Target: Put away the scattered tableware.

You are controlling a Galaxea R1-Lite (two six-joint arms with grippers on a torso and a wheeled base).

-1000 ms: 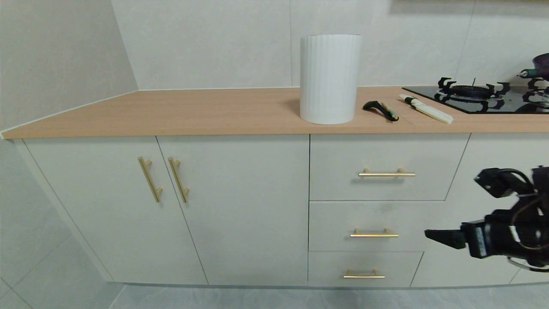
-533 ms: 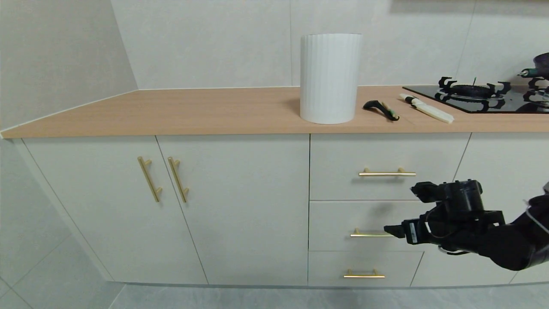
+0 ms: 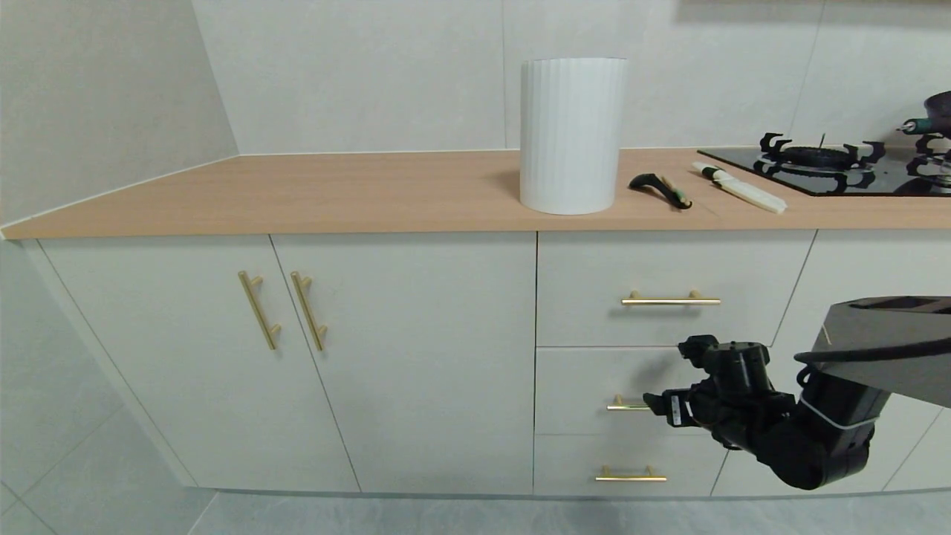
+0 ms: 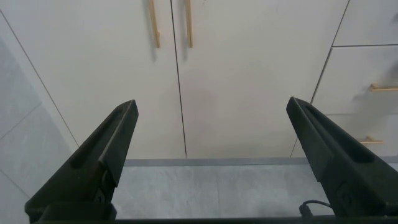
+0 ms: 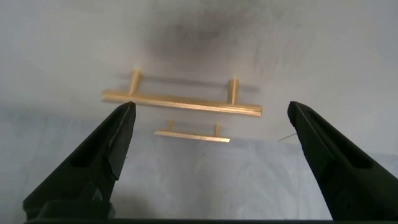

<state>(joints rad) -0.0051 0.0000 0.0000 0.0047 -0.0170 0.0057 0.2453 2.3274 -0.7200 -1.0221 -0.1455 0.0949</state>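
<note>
Right gripper [image 3: 672,375]: you have its fingers spread wide and holding nothing, low in front of the drawer stack, tips just short of the middle drawer handle [image 3: 628,406].
Left gripper [image 4: 211,102]: also wide and empty, facing the cabinet doors [image 3: 282,357], well apart from the drawers.
Countertop [image 3: 334,193]: your tableware lies on its right part, above and behind the right gripper.
Drawer stack [image 3: 594,379]: three fronts, all shut; nothing stands between the gripper and the middle one.
Hob [image 3: 817,160]: at the counter's right end, just beyond the knife.
White ribbed canister [image 3: 570,134]: upright, just left of the tableware; judge it the one thing to steer round up there.
Knife [image 3: 739,189]: pale, lying flat, long axis slanting from the hob toward the counter's front edge.
Peeler [image 3: 660,187]: black and green, flat, between canister and knife.
Key relation: the middle handle runs level, left to right, straight ahead of the right gripper and reaching past its left finger. Your right arm is by far the nearer, so the pull is likely its job.
</note>
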